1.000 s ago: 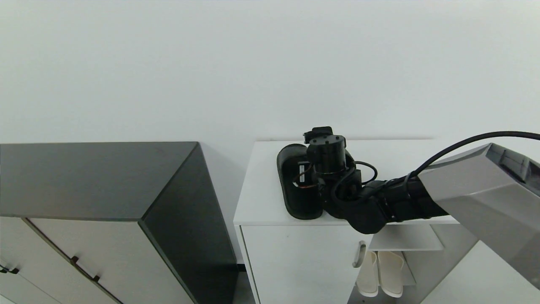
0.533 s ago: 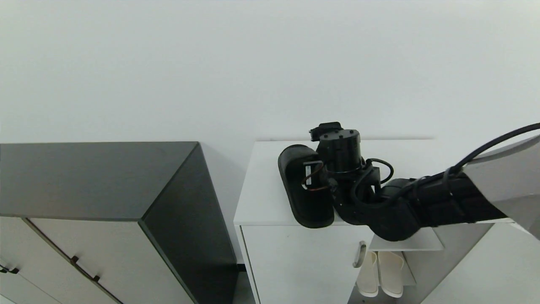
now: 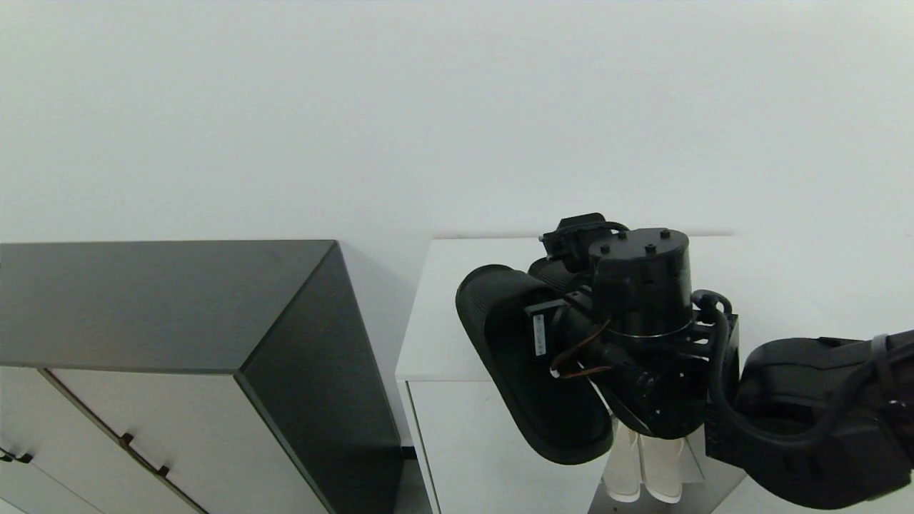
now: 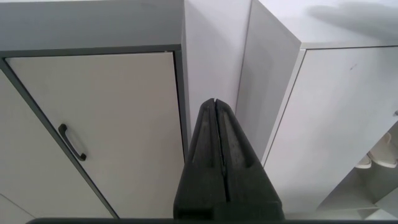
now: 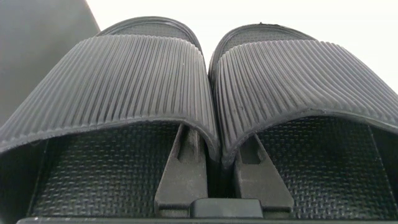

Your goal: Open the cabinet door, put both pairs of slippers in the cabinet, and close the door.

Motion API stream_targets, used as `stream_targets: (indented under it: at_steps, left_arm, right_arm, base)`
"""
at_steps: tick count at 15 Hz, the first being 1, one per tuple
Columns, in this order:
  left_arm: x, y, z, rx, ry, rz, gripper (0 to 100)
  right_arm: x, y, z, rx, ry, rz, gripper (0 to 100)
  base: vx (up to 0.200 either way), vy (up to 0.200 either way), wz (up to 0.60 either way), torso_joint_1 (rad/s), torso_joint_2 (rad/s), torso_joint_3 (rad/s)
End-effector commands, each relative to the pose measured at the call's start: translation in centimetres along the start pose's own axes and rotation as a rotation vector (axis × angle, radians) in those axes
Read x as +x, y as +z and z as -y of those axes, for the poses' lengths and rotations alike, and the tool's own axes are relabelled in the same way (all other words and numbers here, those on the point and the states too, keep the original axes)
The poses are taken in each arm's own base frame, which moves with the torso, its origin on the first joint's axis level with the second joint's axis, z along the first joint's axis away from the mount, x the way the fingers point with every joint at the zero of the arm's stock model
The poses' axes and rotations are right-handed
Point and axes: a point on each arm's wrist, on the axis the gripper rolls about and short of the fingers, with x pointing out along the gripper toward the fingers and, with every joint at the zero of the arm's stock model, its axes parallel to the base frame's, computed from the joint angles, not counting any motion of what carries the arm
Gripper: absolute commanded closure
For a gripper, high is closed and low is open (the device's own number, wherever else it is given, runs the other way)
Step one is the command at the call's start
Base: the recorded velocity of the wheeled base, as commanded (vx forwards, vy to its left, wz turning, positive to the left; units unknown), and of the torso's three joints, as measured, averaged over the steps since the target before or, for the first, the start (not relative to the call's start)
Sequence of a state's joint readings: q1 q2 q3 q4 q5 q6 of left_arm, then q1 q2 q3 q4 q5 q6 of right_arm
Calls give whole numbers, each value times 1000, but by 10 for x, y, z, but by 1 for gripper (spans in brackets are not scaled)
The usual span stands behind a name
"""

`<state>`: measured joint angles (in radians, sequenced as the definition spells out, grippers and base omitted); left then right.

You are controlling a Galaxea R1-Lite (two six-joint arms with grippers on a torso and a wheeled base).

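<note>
A pair of black ribbed slippers (image 3: pixel 514 350) hangs in the air in front of the white cabinet (image 3: pixel 435 321), held sole-side out. My right gripper (image 3: pixel 560 343) is shut on them. In the right wrist view one finger (image 5: pixel 183 168) sits under each strap, and the right gripper (image 5: pixel 219 168) pinches the black slippers' (image 5: pixel 124 87) inner walls together. A pair of white slippers (image 3: pixel 643 464) stands inside the cabinet's open right half, also seen as white slippers (image 4: pixel 380 152) from the left wrist. My left gripper (image 4: pixel 215 115) is shut and empty, low before the gap between the two cabinets.
A dark-topped cabinet (image 3: pixel 164 300) with pale doors and dark handles stands to the left of the white one. The white cabinet's left door (image 4: pixel 336 124) is closed. A plain white wall is behind.
My right arm has lifted the black slippers off the white cabinet's top and drawn them toward me, in front of the cabinet.
</note>
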<state>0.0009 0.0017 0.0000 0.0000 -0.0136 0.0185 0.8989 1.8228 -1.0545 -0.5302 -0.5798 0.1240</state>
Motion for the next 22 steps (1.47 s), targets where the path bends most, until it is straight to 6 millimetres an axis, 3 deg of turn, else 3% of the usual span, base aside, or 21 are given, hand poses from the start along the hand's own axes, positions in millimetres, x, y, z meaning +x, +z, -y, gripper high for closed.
stream_targets:
  at_steps: [1,3,18,22]
  left_arm:
    - [0,0,0,0,0,0,100]
    - [0,0,0,0,0,0,100]
    - [0,0,0,3,-1,0,100]
    - [0,0,0,1,-1,0,100]
  right_arm:
    - [-4,3,1,6,4,9,100]
    - [-5,2,2,6,2,7,100]
    - [-10,1,7,12,-6,15,100]
    - [-11,-2,8,6,-5,6,100]
  base:
    - [0,0,0,0,0,0]
    - [0,0,0,0,0,0]
    - [-200,0,0,1,3,2]
    - [0,0,0,0,0,0]
